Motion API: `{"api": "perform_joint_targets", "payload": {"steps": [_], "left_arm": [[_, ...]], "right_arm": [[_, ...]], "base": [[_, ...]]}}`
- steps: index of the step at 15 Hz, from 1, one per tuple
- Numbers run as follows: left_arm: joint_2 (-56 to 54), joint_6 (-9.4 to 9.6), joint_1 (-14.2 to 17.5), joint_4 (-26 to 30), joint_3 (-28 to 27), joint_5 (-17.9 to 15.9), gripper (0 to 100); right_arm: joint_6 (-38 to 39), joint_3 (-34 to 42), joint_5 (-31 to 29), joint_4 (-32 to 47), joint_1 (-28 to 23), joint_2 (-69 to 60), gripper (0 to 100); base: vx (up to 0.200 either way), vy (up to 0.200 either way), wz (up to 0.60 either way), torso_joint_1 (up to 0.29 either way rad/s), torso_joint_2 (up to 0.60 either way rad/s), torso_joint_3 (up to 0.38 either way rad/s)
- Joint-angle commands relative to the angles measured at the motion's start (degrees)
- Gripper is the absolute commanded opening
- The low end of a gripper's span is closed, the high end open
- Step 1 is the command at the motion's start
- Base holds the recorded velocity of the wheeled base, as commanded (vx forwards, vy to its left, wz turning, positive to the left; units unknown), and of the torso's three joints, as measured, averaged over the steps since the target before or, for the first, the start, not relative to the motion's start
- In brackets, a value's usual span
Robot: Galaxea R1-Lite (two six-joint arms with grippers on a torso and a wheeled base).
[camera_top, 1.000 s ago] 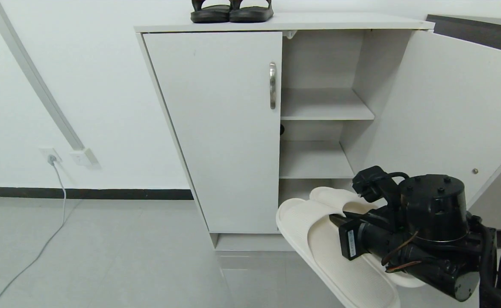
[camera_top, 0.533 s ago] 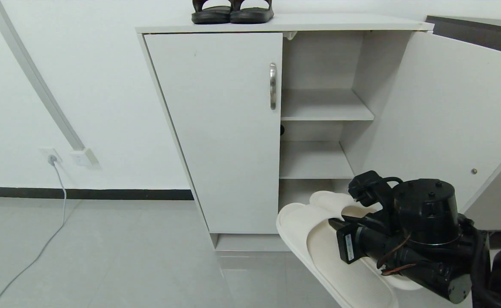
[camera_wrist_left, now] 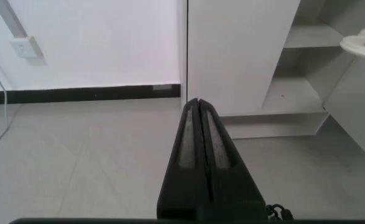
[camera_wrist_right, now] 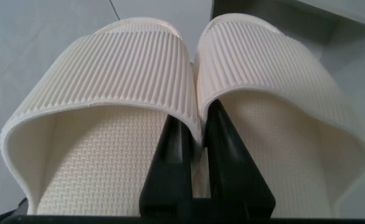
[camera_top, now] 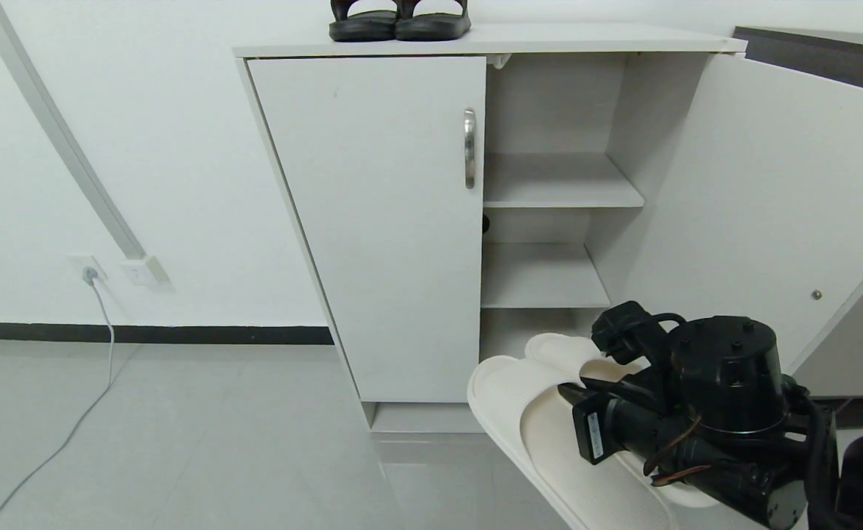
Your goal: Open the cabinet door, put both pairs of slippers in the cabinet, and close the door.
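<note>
Two cream slippers pinched together by the right gripper before the open cabinet.
Its fingers clamp the adjoining strap edges, so one grasp carries the pair; the right wrist view shows this, while the head view hides it. Black slippers sit on the cabinet top. Left gripper: clenched, empty.

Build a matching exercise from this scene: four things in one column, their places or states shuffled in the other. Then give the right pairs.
Things:
1. black slippers
2. white slippers
3. left cabinet door
4. right cabinet door

Places or states:
A. swung open
B. clamped in the right pincer
C. on top of the cabinet
D. shut

Pairs: 1-C, 2-B, 3-D, 4-A.
</note>
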Motion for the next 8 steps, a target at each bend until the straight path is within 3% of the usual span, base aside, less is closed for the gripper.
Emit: {"api": "perform_joint_targets", "payload": {"steps": [1,4,5,8], "left_arm": [[-0.01,-0.07,0.0,0.0,0.24,-0.15,0],[-0.01,-0.34,0.0,0.0,0.24,-0.15,0],[-0.01,-0.34,0.0,0.0,0.24,-0.15,0],[-0.01,-0.95,0.0,0.0,0.24,-0.06,0]], "right_arm": [[-0.01,-0.54,-0.87,-0.53,0.73,0.99,0],[0.61,-4.49,-8.17,-2.73,0.9,5.56,0],[0.61,-4.49,-8.17,-2.73,0.9,5.56,0],[4.48,-13.72,-21.26,-2.73,1.25,14.17,0]], "base": [[0.0,0.0,0.0,0.0,0.0,0.0],[0.0,0.0,0.0,0.0,0.0,0.0],[0.0,0.0,0.0,0.0,0.0,0.0],[0.0,0.0,0.0,0.0,0.0,0.0]]}}
